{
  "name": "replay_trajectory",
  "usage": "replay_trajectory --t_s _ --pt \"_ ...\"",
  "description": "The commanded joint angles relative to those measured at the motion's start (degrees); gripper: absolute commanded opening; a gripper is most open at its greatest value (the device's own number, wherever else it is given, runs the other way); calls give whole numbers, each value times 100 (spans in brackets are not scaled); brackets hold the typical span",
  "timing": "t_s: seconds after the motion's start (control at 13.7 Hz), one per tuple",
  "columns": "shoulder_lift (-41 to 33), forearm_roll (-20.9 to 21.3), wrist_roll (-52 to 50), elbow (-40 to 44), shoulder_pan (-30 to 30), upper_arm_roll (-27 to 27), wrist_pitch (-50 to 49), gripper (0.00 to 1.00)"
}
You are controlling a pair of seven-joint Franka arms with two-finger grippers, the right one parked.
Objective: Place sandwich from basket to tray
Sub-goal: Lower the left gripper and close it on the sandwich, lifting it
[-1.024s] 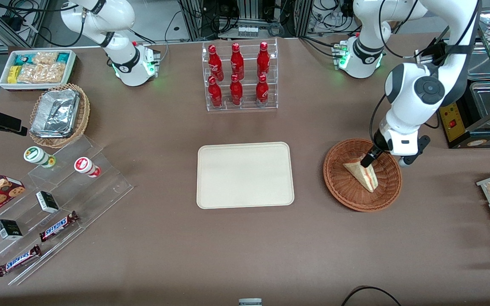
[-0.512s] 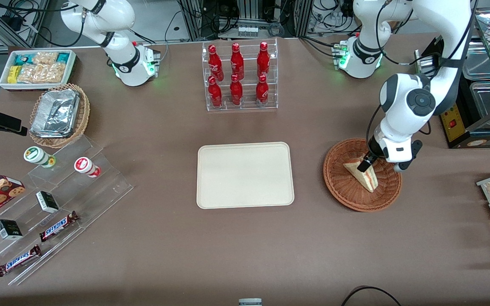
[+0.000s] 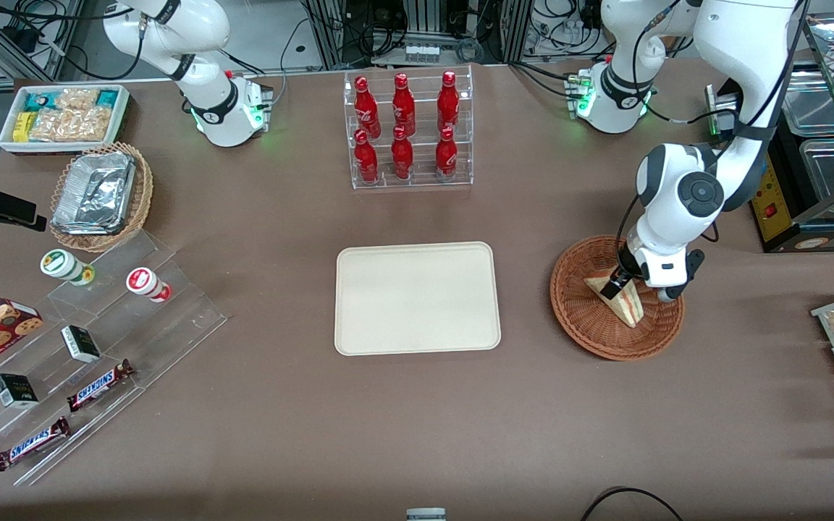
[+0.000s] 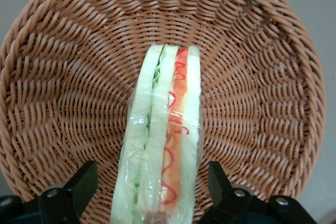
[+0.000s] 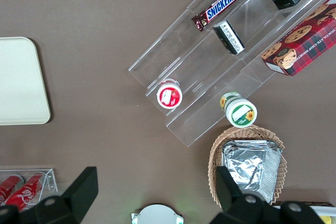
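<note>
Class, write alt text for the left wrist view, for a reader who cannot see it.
A clear-wrapped sandwich stands on edge in a round reddish-brown wicker basket, its green and red-orange filling facing the camera. The open gripper straddles it, one dark finger on each side, neither touching the wrap.
</note>
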Motion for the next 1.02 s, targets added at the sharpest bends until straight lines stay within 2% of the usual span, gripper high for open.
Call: replay_trajectory --t_s 0.0,0.22,0.51,0.73,0.95 --pt "-48 17 -74 17 -23 14 30 0" --pt "-196 17 -38 218 -23 5 -293 0" --pt "-84 87 14 1288 -67 -188 -1637 0" --pt "118 122 453 2133 -312 -223 -2499 0" --pt "417 113 795 2722 -698 -241 -2818 0"
